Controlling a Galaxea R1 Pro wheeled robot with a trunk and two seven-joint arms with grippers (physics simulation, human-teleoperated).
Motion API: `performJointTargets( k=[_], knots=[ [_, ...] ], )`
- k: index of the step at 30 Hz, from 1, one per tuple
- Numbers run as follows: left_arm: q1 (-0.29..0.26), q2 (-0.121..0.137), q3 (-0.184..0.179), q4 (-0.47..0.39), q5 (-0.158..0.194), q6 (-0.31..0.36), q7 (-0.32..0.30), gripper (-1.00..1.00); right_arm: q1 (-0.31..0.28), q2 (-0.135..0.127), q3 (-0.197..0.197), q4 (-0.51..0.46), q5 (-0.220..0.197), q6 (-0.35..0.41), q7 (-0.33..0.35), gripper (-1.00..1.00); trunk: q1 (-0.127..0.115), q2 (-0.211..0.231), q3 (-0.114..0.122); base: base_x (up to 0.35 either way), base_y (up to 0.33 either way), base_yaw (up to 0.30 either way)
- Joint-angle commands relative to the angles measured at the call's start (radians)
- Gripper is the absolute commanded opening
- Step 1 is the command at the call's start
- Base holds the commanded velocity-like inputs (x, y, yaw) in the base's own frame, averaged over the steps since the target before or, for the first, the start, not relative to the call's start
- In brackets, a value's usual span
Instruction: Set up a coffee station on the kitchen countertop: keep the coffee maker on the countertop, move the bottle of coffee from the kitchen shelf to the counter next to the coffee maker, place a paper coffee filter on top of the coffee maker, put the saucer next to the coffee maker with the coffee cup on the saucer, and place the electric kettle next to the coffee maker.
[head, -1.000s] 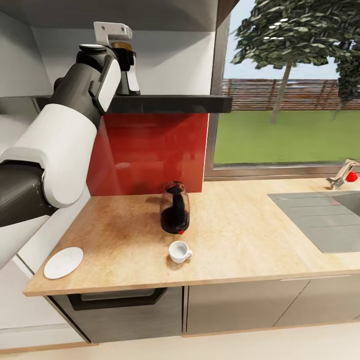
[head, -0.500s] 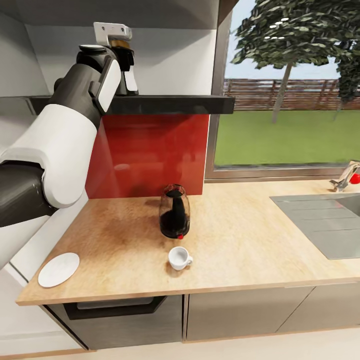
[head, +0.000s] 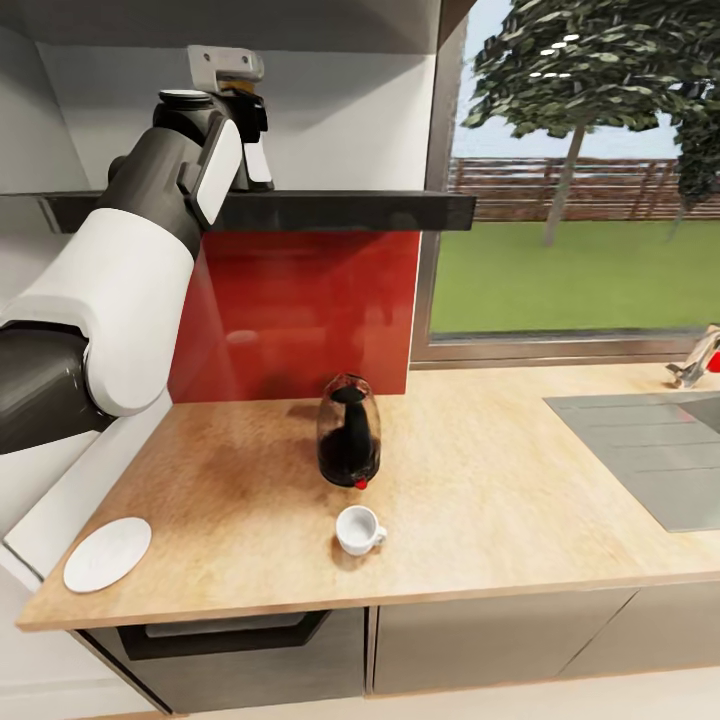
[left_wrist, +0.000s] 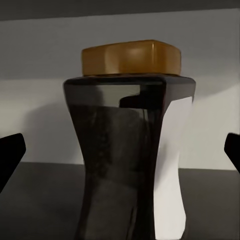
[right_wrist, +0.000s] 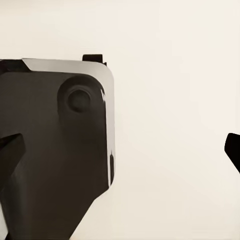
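From the head view, the left arm reaches up to the dark shelf (head: 330, 208). The left gripper (head: 250, 140) is up there, right at the bottle (head: 242, 92). The arm covers most of it, and just a bit of gold cap and part of the side peek out. Down on the surface (head: 480, 480) stands the kettle (head: 349, 431), dark glass, round and tall, with a red switch low down. I cannot tell if there is water in it. Just in front of it sits the cup (head: 359, 527), white, open at the top and looking empty. The saucer (head: 107, 553) lies well apart, near the left corner, with nothing on it. The sink (head: 650, 440) is off to the right.

From the left wrist view, the bottle (left_wrist: 132, 150) stands upright on the shelf, right in the middle. The two black fingertips (left_wrist: 10, 157) show at the edges, wide apart and not touching it. The bottle looks like smooth, hard glass, so it may be slippery and could break if it falls. It gets thin in the middle, like a waist. That looks like the best spot to squeeze. It is too dark to tell how full it is.

From the right wrist view, the right gripper (right_wrist: 120, 150) is spread wide and holds nothing. A dark robot part (right_wrist: 55, 150) and a pale floor lie behind.
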Motion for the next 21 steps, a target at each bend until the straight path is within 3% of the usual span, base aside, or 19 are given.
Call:
performJointTargets(
  k=[1,13,21],
  knots=[
    [-0.001,0.000,-0.001,-0.001,-0.007,0.007,0.002,1.00,0.000,0.000,-0.009,0.001,0.010,-0.003,0.003,1.00,0.001,-0.002,-0.002,0.045,0.000,0.000],
    [0.002,0.001,-0.001,-0.001,-0.009,0.004,0.003,1.00,0.000,0.000,-0.009,0.001,0.010,-0.003,0.003,1.00,0.001,-0.002,-0.002,0.052,0.000,0.000],
    [0.050,0.002,0.000,-0.012,-0.008,0.001,0.000,1.00,0.000,0.000,-0.009,0.001,0.010,-0.003,0.003,1.00,0.001,-0.002,-0.002,0.113,0.000,0.000]
  ],
)
